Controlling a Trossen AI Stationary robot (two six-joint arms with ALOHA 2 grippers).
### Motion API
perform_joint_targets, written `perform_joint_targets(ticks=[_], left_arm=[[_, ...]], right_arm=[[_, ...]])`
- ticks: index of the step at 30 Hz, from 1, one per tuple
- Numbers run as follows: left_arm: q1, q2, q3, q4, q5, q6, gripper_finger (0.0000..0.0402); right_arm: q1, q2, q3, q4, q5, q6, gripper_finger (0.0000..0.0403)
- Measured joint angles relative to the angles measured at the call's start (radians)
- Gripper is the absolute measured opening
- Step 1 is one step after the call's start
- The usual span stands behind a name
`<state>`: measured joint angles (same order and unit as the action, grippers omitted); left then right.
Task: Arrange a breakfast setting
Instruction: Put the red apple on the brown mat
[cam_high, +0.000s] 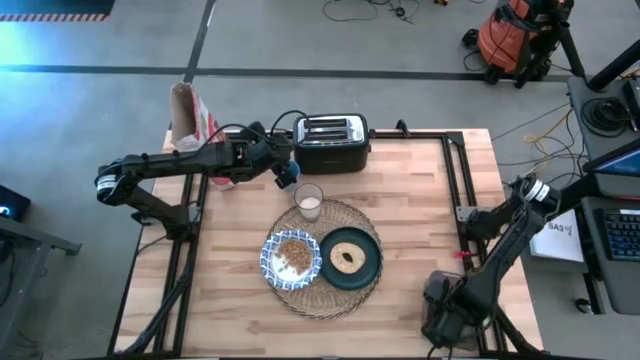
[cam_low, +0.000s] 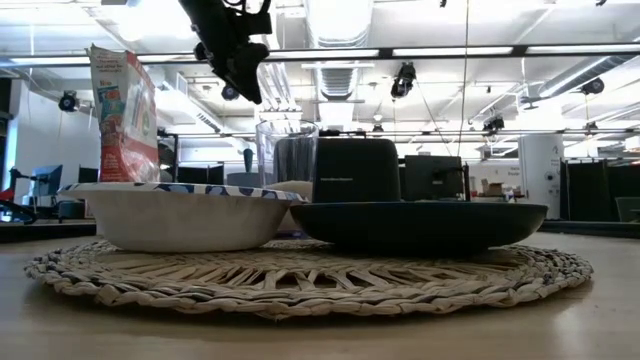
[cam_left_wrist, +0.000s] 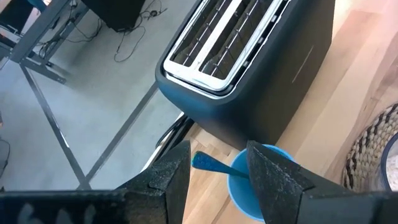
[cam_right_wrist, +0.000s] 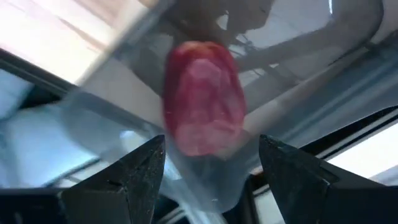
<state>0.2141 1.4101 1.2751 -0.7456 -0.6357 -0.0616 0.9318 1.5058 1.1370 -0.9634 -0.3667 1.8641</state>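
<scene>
The round woven placemat (cam_high: 322, 290) lies at the table's middle. On it rest the blue-and-white bowl (cam_high: 291, 257) with cereal, the dark teal plate (cam_high: 372, 262) with a bagel, and the glass of milk (cam_high: 309, 202) at the mat's far rim. My left gripper (cam_left_wrist: 217, 168) is open above the small blue cup (cam_left_wrist: 249, 190) beside the toaster. Its fingers stand on either side of the blue spoon handle (cam_left_wrist: 214, 164) that sticks out of the cup. My right gripper (cam_right_wrist: 211, 146) is open at the table's right edge. A dark-red item (cam_right_wrist: 202, 96) shows blurred beyond its fingers, behind something clear.
The black-and-silver toaster (cam_high: 331, 143) stands at the far edge, just beyond the blue cup (cam_high: 288, 181). A cereal bag (cam_high: 190, 120) stands at the far left corner. Bare wood lies to the left and right of the placemat.
</scene>
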Motion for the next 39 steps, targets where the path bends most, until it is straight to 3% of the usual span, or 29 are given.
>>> perform_joint_targets(ticks=[8,24,39], left_arm=[[0.0,0.0,0.0,-0.013,0.0,0.0,0.0141],[0.0,0.0,0.001,-0.01,0.0,-0.027,0.0141],[0.0,0.0,0.002,-0.007,0.0,-0.031,0.0141]], right_arm=[[0.0,0.041,-0.042,0.058,-0.079,-0.094,0.0251],[-0.001,0.0,-0.066,0.087,-0.042,-0.138,0.0251],[-0.003,-0.002,-0.209,0.26,-0.028,-0.217,0.0251]])
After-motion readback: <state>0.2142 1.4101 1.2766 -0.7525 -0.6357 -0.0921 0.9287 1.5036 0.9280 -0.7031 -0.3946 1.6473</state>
